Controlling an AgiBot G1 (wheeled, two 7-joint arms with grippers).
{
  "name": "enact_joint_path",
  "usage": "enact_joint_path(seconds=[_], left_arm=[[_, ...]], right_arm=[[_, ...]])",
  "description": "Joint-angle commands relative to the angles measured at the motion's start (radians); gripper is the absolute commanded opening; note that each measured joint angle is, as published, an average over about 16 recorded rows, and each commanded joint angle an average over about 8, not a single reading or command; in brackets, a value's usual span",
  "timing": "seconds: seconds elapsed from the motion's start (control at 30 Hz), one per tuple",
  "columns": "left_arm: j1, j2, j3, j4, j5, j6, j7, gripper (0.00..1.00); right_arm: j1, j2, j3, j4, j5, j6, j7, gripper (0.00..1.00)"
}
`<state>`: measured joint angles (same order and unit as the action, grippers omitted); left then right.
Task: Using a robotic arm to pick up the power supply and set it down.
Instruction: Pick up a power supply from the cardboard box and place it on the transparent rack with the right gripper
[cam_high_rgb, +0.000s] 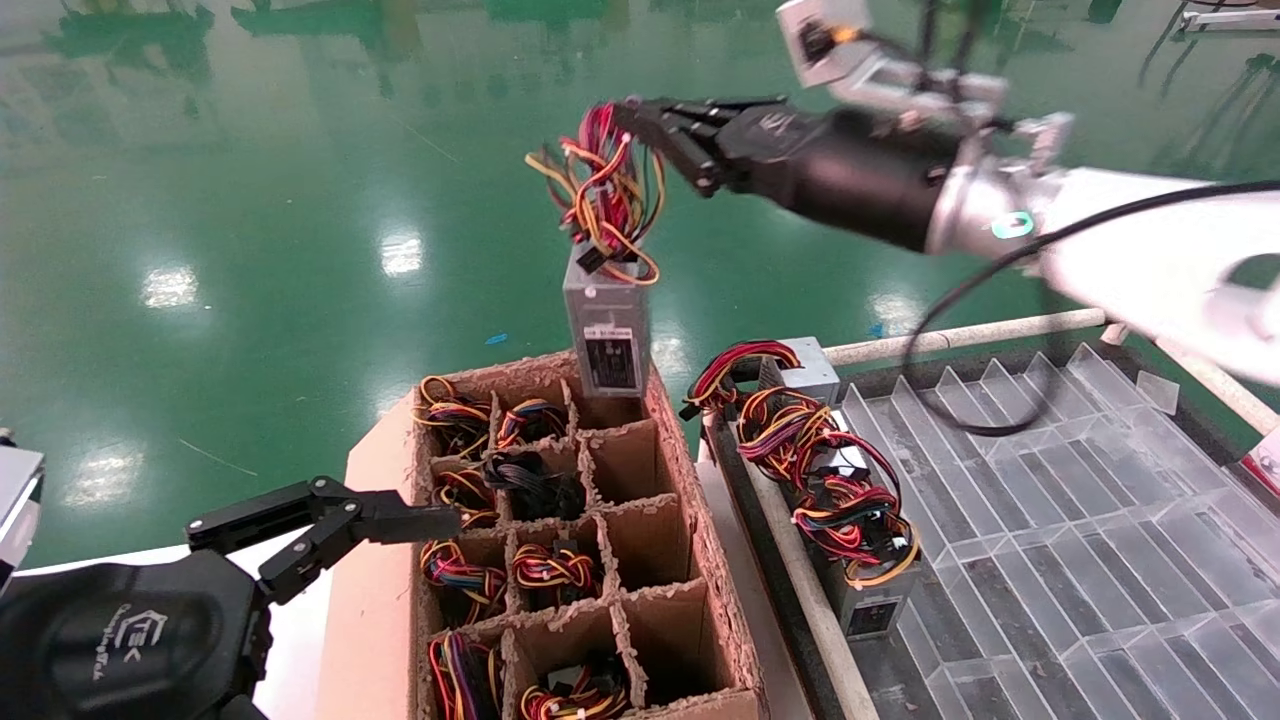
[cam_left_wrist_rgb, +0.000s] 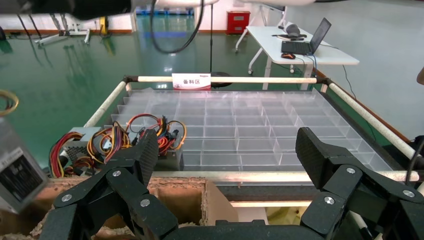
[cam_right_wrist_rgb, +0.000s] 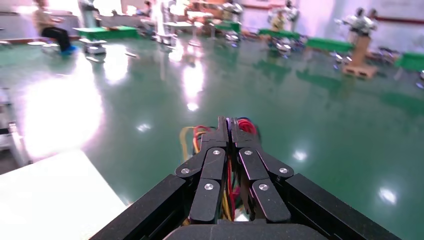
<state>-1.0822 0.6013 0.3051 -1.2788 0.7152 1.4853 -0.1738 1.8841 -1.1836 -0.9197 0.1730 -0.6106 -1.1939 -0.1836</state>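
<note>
My right hand (cam_high_rgb: 640, 112) is pressed together on the wires (cam_high_rgb: 600, 190) of the supply (cam_high_rgb: 607, 335), pinching the bundle near its top. The grey box hangs below the bundle, upright, its lower end just at the rim of the far right cell of the carton (cam_high_rgb: 690, 470), so it looks nearly clear of the cell.

To do this step well, I judge I should lift straight up until the base is free of the cardboard walls, and go slowly, since the box dangles from loose wires and could swing or catch the divider. The grip is on wires only, so a jerk might let them slip. Then I should carry it across to the tray (cam_high_rgb: 1100, 560) beside the carton, where other supplies (cam_high_rgb: 850, 500) already lie along the near edge, and lower it until it rests before letting go.

My left hand (cam_high_rgb: 330, 520) is spread and idle, low beside the carton.

The right wrist view shows the fingers (cam_right_wrist_rgb: 214, 165) closed with red and yellow wires between them, but not the box. The head view shows the box and its cell. The left wrist view shows the tray's clear compartments (cam_left_wrist_rgb: 260, 130) and a sign (cam_left_wrist_rgb: 191, 81) on its far rail.
</note>
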Motion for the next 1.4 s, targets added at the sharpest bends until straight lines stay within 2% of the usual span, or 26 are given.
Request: enact_joint_path(seconds=[0.03,0.2,0.6,1.1,1.4], left_arm=[[0.0,0.0,0.0,0.0,0.0,0.0,0.0,1.0],[0.0,0.0,0.0,0.0,0.0,0.0,0.0,1.0],[0.0,0.0,0.001,0.0,-0.001,0.0,0.0,1.0],[0.0,-0.001,0.001,0.0,-0.001,-0.001,0.001,1.0],[0.0,-0.001,0.002,0.0,-0.001,-0.001,0.001,1.0]], right_arm=[[0.017,0.026,0.005,0.002,0.008,-0.065,-0.003,0.0],[0.056,0.094,0.008,-0.026,0.011,-0.17,0.001,0.0],[0.108,0.273,0.0,-0.082,-0.006,-0.297,0.007,0.0],[0.145,0.498,-0.03,-0.075,-0.051,-0.377,0.026,0.0],[0.087,0.636,-0.055,0.051,-0.053,-0.397,0.092,0.0]])
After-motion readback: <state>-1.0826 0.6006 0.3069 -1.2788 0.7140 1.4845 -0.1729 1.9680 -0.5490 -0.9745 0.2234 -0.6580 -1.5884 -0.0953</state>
